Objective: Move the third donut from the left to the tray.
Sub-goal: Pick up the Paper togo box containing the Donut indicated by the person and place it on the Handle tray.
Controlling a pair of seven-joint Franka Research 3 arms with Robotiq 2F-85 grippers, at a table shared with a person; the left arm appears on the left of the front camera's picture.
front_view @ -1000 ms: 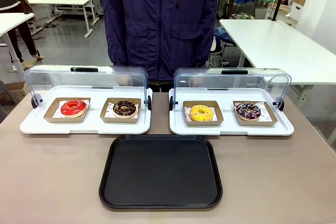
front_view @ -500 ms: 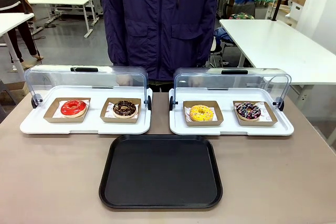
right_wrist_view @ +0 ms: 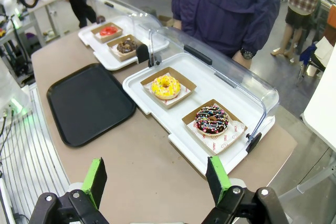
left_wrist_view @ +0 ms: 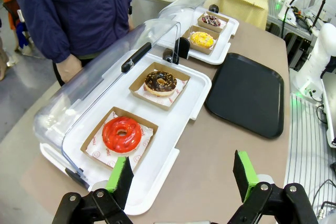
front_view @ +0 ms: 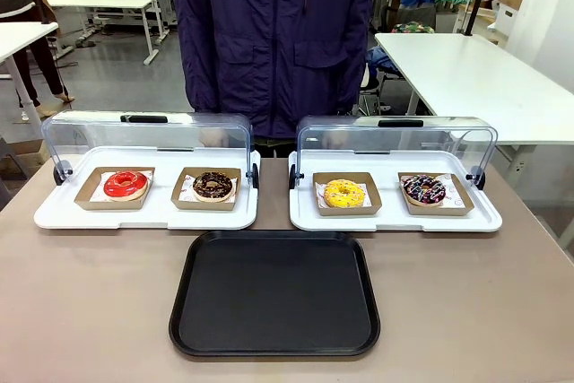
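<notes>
Four donuts sit in a row along the far side of the counter (front_view: 90, 293), two on each white lidded tray. Counted from the left in the front view, the third is the yellow-iced donut (front_view: 344, 193). It rests in its cardboard square (front_view: 369, 206) on the left half of the right-hand white tray (front_view: 395, 221), just beyond the bare black tray (front_view: 274, 293).

I judge that no step is under way and the reach has yet to begin. The clear lid (front_view: 395, 136) is swung back toward the person (front_view: 269, 42), so the donut is open from the robot's side. Next, a claw must come in low over the white tray's near rim, close on the cardboard edge or the donut, lift it clear and bring it to the black tray. The right arm looks nearer.

The wrist views add the left claw (left_wrist_view: 184, 174) and right claw (right_wrist_view: 156, 178), both spread wide and empty above the counter. The right wrist view also shows the donut's sprinkles and paper liner.
</notes>
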